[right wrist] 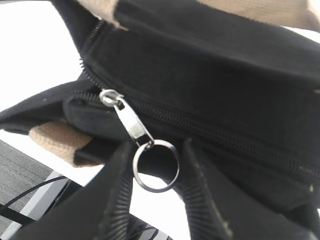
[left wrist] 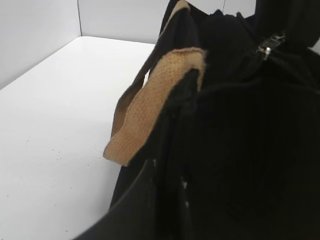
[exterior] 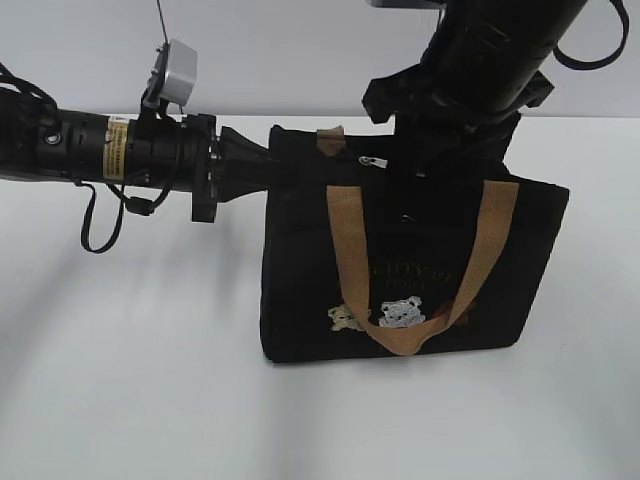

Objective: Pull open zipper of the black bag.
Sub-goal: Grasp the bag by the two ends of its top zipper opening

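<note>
The left gripper (exterior: 268, 170) reaches in horizontally from the left side of the exterior view and is clamped on the upper left corner of the black bag (exterior: 300, 270), its fingers pressed nearly together on the fabric. The left wrist view confirms black fabric and a folded tan handle (left wrist: 150, 107) directly at the gripper. The bag stands upright on the white table (exterior: 130, 360), slightly right of centre, with its front handle hanging down over the bear patches (exterior: 400, 315). The zipper (right wrist: 210, 132) runs along the bag's top edge; its silver pull (right wrist: 131, 122) sits toward the left end of that edge. The right gripper (right wrist: 155, 200) comes down from above onto the top of the bag. Its jaws stand apart on either side of the pull's ring (right wrist: 156, 166); contact with the ring cannot be determined.
</note>
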